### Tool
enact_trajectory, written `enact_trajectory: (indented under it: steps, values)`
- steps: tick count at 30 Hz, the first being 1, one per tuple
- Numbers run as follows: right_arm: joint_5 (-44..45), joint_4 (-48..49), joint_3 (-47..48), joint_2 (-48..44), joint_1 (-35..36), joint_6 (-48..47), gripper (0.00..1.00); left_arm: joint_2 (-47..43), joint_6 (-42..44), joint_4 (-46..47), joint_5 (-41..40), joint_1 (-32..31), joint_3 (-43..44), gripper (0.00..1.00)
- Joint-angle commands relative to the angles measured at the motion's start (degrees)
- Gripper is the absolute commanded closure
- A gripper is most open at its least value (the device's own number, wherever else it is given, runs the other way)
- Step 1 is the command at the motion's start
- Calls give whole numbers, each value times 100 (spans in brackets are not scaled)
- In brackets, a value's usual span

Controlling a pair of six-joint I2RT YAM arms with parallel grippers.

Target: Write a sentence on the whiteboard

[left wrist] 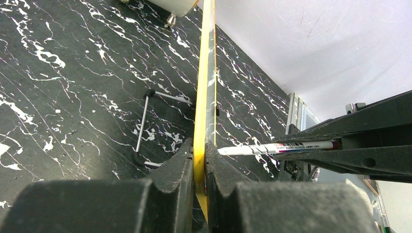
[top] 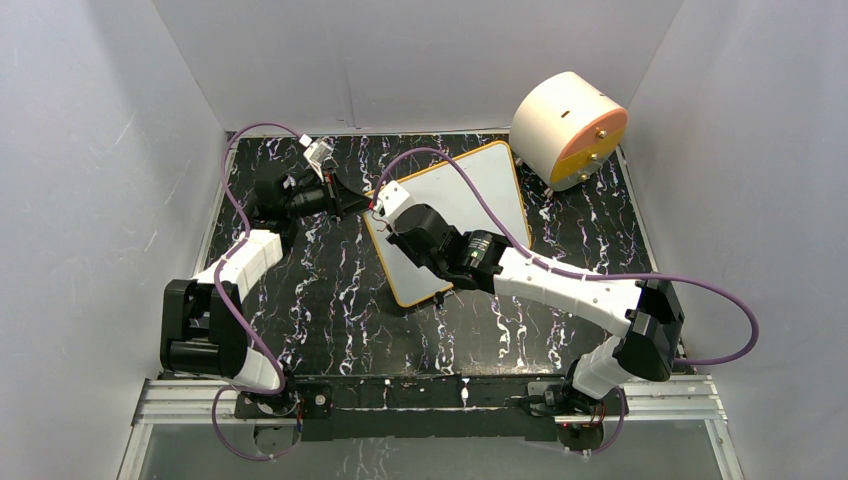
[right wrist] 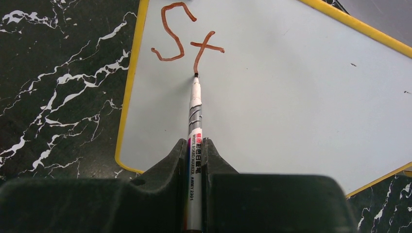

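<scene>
The whiteboard with its yellow frame is held tilted above the black marbled table. My left gripper is shut on the board's yellow edge, one finger on each face. My right gripper is shut on a white board marker, also seen as the marker from the side. Its tip touches the board at the foot of the "t". Of the sentence, the reddish-brown letters "St" stand near the board's corner. In the top view the right gripper hides the writing.
A round peach-and-orange drum stands at the back right, close to the board's far corner. A thin wire stand juts from the board's back. White walls close in the table on three sides.
</scene>
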Motion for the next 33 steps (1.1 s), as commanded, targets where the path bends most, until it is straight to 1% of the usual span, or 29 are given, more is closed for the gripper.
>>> enact_trajectory:
  steps: [1,22,33]
  values:
    - [259,36,189,93,-36,-30,100,226,355,-665,46,-257,-101,100]
    - [579,517,65,-49,-39,-98,100,208,444,-789,14,-266,-73,100]
    - [410,713,-57,-300,-36,-86,100,208,472,-827,-21,-266,-69,100]
